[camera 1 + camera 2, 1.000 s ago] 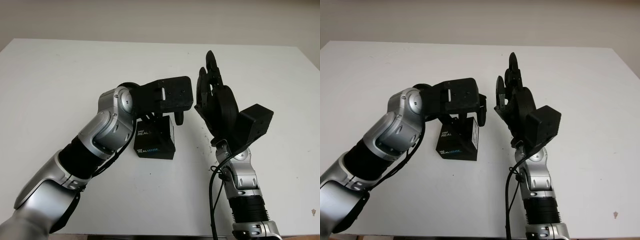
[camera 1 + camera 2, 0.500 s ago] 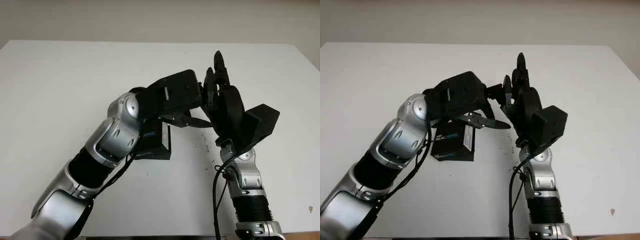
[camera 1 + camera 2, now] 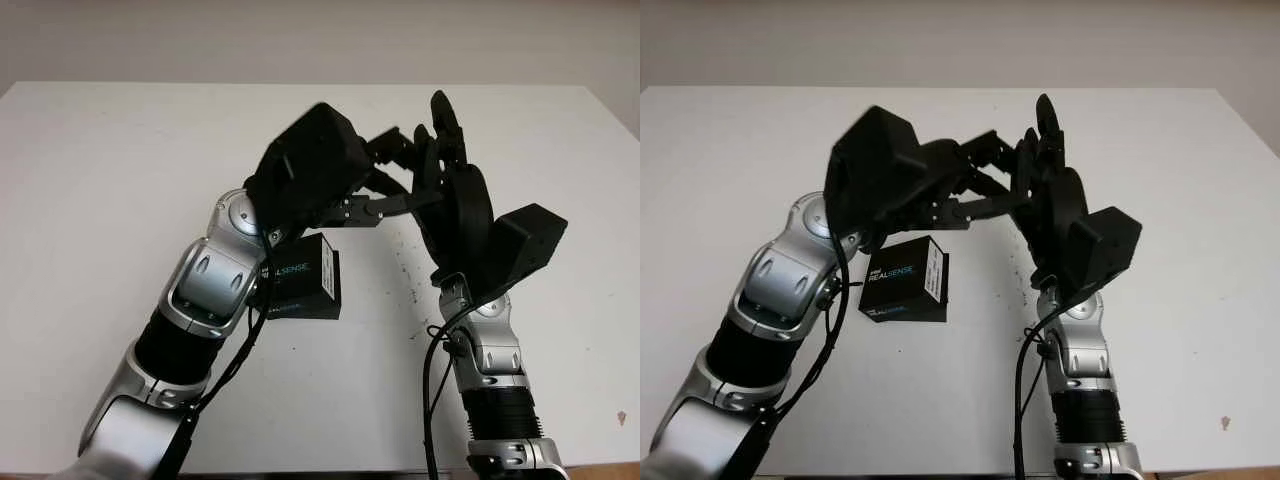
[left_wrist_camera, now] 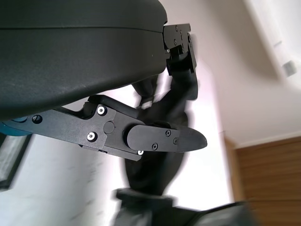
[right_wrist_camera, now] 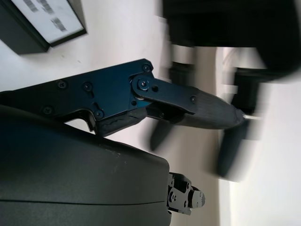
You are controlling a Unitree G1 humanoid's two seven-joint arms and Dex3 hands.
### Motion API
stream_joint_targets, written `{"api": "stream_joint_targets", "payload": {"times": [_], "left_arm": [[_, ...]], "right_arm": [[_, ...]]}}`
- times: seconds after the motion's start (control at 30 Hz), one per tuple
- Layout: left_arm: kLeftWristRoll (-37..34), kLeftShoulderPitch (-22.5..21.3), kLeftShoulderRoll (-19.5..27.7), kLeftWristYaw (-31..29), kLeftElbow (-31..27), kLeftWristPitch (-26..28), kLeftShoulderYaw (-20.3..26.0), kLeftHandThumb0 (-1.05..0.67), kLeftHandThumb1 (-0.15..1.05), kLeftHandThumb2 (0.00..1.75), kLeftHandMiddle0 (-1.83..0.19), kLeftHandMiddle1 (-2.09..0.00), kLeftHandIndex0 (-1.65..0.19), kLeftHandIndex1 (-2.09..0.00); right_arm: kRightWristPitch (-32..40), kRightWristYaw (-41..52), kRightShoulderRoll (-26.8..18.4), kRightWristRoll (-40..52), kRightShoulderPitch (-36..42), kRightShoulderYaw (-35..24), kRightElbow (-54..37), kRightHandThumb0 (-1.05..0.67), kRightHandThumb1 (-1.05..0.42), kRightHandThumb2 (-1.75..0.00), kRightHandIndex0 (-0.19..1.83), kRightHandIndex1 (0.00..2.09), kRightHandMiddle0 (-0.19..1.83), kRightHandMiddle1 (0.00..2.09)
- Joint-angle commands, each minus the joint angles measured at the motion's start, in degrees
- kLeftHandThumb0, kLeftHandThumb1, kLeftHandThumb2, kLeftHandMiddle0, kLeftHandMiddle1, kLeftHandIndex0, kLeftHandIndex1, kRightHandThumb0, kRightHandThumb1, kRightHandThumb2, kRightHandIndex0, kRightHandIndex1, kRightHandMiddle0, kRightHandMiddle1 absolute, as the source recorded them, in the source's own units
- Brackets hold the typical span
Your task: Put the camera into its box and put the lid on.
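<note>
The black camera box (image 3: 300,285), printed REALSENSE, lies with its lid on near the middle of the white table (image 3: 120,180). My left hand (image 3: 395,180) is open and raised above and right of the box, its fingers (image 4: 160,139) reaching toward my right hand. My right hand (image 3: 450,165) stands upright just right of it, open and holding nothing; its fingers (image 5: 188,106) stretch across the right wrist view. The two hands nearly meet in the air, and I cannot tell whether they touch. A corner of the box (image 5: 42,21) appears in the right wrist view.
Small dark specks (image 3: 412,270) mark the table right of the box. The table's far edge (image 3: 300,84) meets a pale wall. A cable (image 3: 428,400) hangs along my right forearm.
My left hand has lifted off the box and swung up and to the right, toward my right hand. The box stays where it was. My right hand has barely shifted.
</note>
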Motion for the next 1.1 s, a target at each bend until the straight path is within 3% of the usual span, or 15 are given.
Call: {"api": "stream_joint_targets", "payload": {"times": [0.0, 0.13, 0.17, 0.3, 0.47, 0.6, 0.8, 1.07], "left_arm": [[-0.41, 0.42, 0.8, 1.11, -0.95, -2.75, 2.01, -0.58, 1.05, 0.29, 0.19, -1.18, 0.19, -1.26], [-1.32, 1.42, 4.37, 0.92, 0.32, -10.08, 5.31, -0.61, 1.05, 0.25, 0.19, -1.0, 0.19, -1.02], [-0.72, 2.24, 5.92, 1.06, 1.26, -14.13, 5.88, -0.62, 1.05, 0.24, 0.19, -0.96, 0.19, -0.98], [1.0, 5.16, 11.71, 0.99, 5.64, -28.04, 8.25, -0.71, 1.05, 0.12, -0.03, -0.33, 0.17, -0.69], [-0.07, 8.1, 18.76, -3.12, 12.81, -39.68, 10.92, -0.82, 1.05, 0.09, -0.08, -0.09, 0.04, -0.27], [-0.75, 11.08, 24.42, -8.13, 14.17, -41.53, 11.99, -0.85, 1.02, 0.05, 0.06, -0.02, 0.13, -0.1], [1.01, 17.05, 31.11, -11.04, 14.93, -45.14, 13.15, -0.89, 0.95, 0.04, 0.14, -0.03, 0.19, -0.05], [4.96, 25.98, 33.11, -8.86, 11.65, -48.55, 13.0, -0.87, 0.91, 0.04, 0.19, 0.0, 0.19, 0.0]], "right_arm": [[-0.38, 0.03, -0.28, -0.28, 0.2, 0.0, 0.29, -0.67, -1.05, -0.67, -0.18, 0.11, -0.19, 0.15], [-0.2, -0.16, -0.46, -0.56, 0.32, 0.02, 0.4, -0.65, -1.05, -0.67, -0.17, 0.11, -0.19, 0.15], [-0.25, -0.11, -0.55, -0.59, 0.27, 0.01, 0.54, -0.65, -1.05, -0.67, -0.17, 0.1, -0.18, 0.15], [0.04, 0.04, -0.87, -0.58, 0.0, -0.05, 0.53, -0.66, -1.05, -0.67, -0.16, 0.1, -0.19, 0.14], [-0.27, 0.25, -1.51, 0.13, -1.19, -1.02, 0.57, -0.71, -1.05, -0.66, -0.16, 0.09, -0.18, 0.13], [1.08, 0.66, -2.9, 1.0, -2.85, -2.23, -0.48, -0.7, -1.05, -0.7, -0.17, 0.08, -0.19, 0.11], [0.83, 1.2, -4.24, 2.88, -4.79, -4.35, -0.59, -0.69, -1.05, -0.72, -0.19, 0.07, -0.19, 0.07], [2.72, -0.62, -4.26, 4.07, -5.37, -5.59, -2.03, -0.72, -1.05, -0.66, -0.19, 0.06, -0.18, 0.06]]}}
